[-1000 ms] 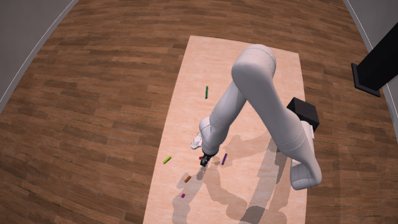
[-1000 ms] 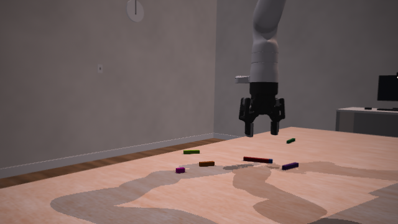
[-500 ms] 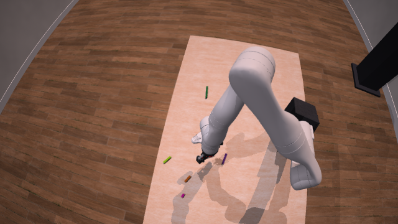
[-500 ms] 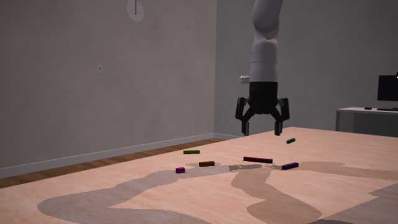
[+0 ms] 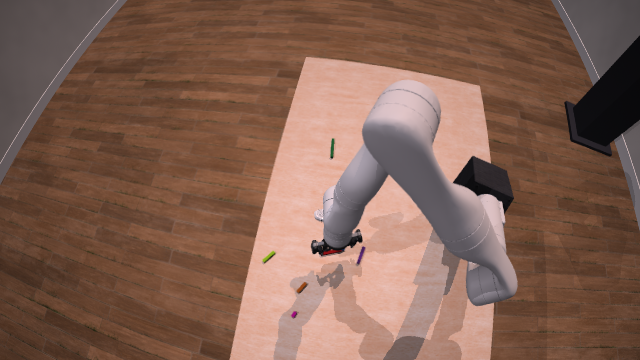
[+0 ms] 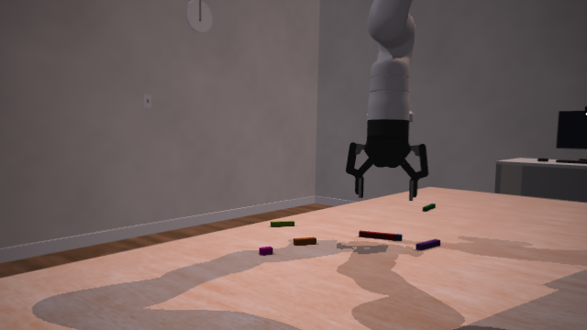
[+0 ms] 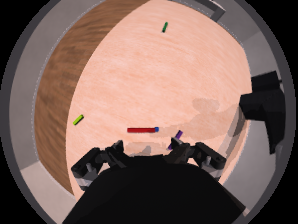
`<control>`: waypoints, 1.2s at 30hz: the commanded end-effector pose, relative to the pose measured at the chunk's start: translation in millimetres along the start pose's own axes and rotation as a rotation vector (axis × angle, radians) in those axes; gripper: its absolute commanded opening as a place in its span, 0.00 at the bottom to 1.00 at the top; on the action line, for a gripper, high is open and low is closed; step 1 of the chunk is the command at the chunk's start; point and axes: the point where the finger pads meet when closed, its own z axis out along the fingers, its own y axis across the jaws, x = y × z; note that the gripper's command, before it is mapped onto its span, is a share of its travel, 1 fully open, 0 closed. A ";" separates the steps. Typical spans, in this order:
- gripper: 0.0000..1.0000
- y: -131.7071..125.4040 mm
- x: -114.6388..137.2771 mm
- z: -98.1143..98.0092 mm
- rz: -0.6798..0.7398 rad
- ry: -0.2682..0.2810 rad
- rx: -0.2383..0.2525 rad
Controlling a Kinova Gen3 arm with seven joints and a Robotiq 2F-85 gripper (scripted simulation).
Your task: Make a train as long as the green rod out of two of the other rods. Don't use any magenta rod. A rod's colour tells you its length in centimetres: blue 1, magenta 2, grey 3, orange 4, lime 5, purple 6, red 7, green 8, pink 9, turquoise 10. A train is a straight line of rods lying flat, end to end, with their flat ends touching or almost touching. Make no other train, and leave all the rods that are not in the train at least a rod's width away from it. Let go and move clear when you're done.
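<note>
From the top view I see my end effector point(image 5: 336, 247) point(image 6: 385, 198) point(image 7: 147, 144) over the counter point(image 5: 400, 320) point(image 6: 206, 284) point(image 7: 200, 65), hiding most of the red rod point(image 5: 332, 252) point(image 6: 377, 235) point(image 7: 141, 130). Around it, the purple rod point(image 5: 361, 255) point(image 6: 427, 244) point(image 7: 178, 136) lies near at four o'clock, the orange rod point(image 5: 302, 287) point(image 6: 304, 241) at seven, the magenta rod point(image 5: 294, 314) point(image 6: 266, 250) beyond it, the lime rod point(image 5: 269, 257) point(image 6: 282, 224) point(image 7: 78, 120) at nine, and the green rod point(image 5: 332, 148) point(image 6: 428, 207) point(image 7: 165, 27) at twelve, well apart.

In the exterior view the fingers are spread wide with nothing between them, raised above the counter. Below them the red rod lies with the blue rod point(image 6: 399, 237) point(image 7: 156, 129) at its three o'clock end, in line and seemingly touching. Seven and one make the green rod's eight, so I judge the train built. If I dipped again, a fingertip could knock the tiny blue rod askew or open a gap.

From the wrist view the joint looks straight and closed, though I can't rule out a hairline gap. The purple rod, at four o'clock of the blue rod, is the nearest obstacle; brushing it could push it inside the required clearance. It looks more than a rod's width off. I'd back straight up, then swing away high.

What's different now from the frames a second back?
The gripper has turned, so its two fingers now stand wider apart in the exterior view. Nothing was taken hold of or let go. The red rod, blue rod and the other rods stayed put.
</note>
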 end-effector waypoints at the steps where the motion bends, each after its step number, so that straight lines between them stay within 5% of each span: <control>1: 1.00 -3.8 2.8 -0.8 0.047 0.013 0.004; 16: 1.00 -5.7 4.4 -2.4 0.581 0.012 0.007; 36: 1.00 -7.4 5.8 -3.9 1.082 0.010 0.010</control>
